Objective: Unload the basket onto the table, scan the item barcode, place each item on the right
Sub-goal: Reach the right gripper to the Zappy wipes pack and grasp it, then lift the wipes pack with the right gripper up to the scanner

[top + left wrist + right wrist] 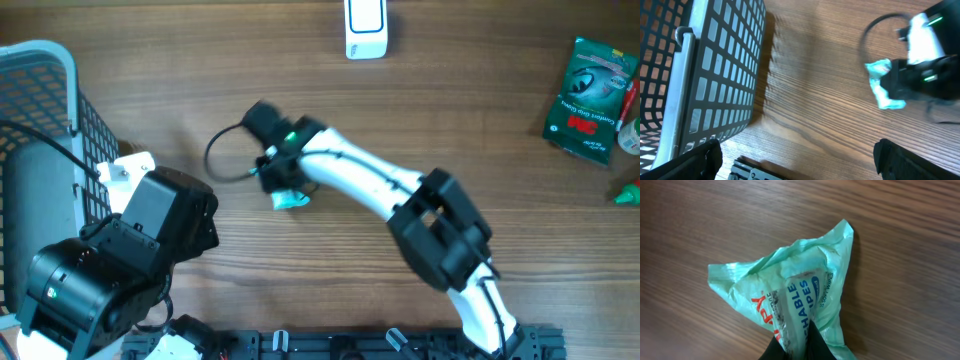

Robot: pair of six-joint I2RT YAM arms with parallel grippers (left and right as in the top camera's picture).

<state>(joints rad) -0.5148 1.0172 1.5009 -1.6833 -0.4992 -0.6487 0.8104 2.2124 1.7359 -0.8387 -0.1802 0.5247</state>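
The pack (292, 199) is held just above the table (150, 100), near its middle. The right claw (800, 342) grips the pack, and the right arm (380, 185) reaches there from the near edge, right of the middle. The basket (40, 80) stands at the left side of the table. The left claw (795, 160) is just beside the basket, on its right, and apart from the pack. The scanner (366, 28) stands at the far edge, behind the pack. The box (590, 98) lies far to the right, well apart from the pack.
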